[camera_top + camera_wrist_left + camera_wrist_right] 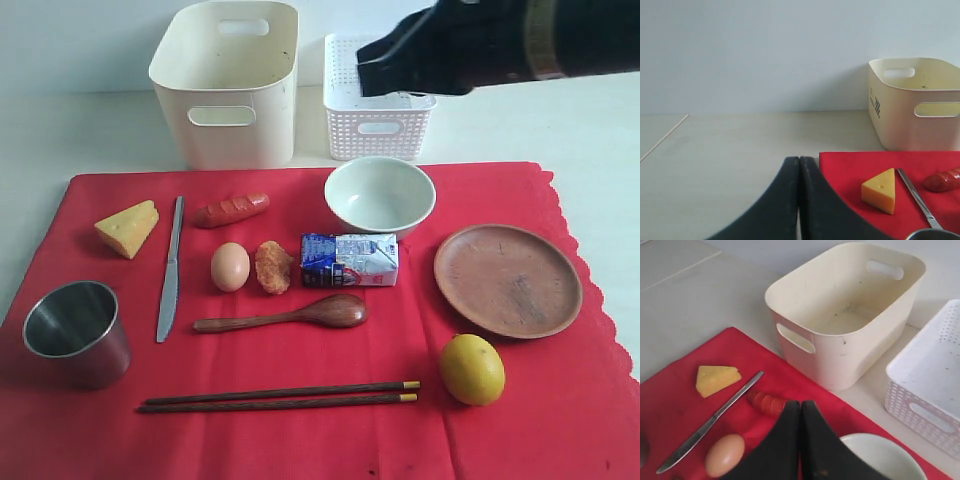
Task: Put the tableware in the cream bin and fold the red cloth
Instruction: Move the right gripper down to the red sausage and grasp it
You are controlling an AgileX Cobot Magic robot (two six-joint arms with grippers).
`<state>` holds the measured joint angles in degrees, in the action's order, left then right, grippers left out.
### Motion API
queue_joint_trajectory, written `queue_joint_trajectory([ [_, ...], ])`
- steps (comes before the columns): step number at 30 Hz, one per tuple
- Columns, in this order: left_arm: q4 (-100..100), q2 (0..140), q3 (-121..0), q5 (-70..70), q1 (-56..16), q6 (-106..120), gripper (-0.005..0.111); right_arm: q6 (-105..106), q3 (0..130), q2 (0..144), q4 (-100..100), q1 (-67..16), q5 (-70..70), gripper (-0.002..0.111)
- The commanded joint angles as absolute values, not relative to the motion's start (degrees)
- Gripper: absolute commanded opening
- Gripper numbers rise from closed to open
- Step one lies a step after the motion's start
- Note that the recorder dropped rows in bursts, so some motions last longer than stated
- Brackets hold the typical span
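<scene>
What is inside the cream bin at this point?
The right wrist view looks down into the cream bin: a bare floor with a few dark specks and nothing lying in it. The near wall hides the strip of floor just behind it.

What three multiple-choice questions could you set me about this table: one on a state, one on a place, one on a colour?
1. The cream bin is: A tipped on its side; B upright and empty; C full of tableware.
2. On the red cloth, the silver table knife lies: A between the cheese wedge and the egg; B in the cream bin; C at the scalloped edge.
3. The dark chopsticks have tips that are: A red; B white; C gold.

Answers:
1 B: the right wrist view looks down onto the bin's bare floor.
2 A: the exterior view shows cheese, knife and egg side by side.
3 C: both sticks end in a short gold band.
</scene>
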<state>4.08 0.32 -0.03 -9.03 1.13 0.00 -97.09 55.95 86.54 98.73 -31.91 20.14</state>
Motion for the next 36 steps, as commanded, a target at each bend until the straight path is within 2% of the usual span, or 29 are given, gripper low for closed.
queue_joint_trajectory([
  [1,4.2,0.0,0.0,-8.9,1.3,0.0,0.000,-97.8,63.5,95.3,99.9,-35.7,16.2,0.000],
  [4,4.2,0.0,0.0,-8.9,1.3,0.0,0.000,-95.9,68.2,101.1,99.9,-36.3,14.3,0.000],
  [9,4.2,0.0,0.0,-8.9,1.3,0.0,0.000,-89.8,69.9,104.9,99.9,-36.2,-7.2,0.000],
  [13,4.2,0.0,0.0,-8.9,1.3,0.0,0.000,-76.2,69.5,103.6,90.8,-36.0,-12.2,0.000],
  [16,4.2,0.0,0.0,-8.9,1.3,0.0,0.000,-58.1,70.7,102.9,72.2,-36.0,-17.3,0.000],
  [19,4.2,0.0,0.0,-8.9,1.3,0.0,0.000,-34.3,75.4,102.9,49.5,-36.0,-31.0,0.000],
  [25,4.2,0.0,0.0,-8.9,1.3,0.0,0.000,29.9,82.5,103.7,-10.6,-36.0,-36.0,0.000],
  [27,4.2,0.0,0.0,-8.9,1.3,0.0,0.000,49.7,84.0,105.6,-30.7,-36.0,-41.3,0.000],
  [29,4.2,0.0,0.0,-8.9,1.3,0.0,0.000,64.7,85.4,108.8,-42.2,-36.0,-49.1,0.000],
  [32,4.2,0.0,0.0,-8.9,1.3,0.0,0.000,74.3,86.9,114.0,-50.5,-36.0,-52.0,0.000],
  [36,4.2,0.0,0.0,-8.9,1.3,0.0,0.000,75.7,89.0,119.4,-55.1,-36.5,-45.5,0.001],
])
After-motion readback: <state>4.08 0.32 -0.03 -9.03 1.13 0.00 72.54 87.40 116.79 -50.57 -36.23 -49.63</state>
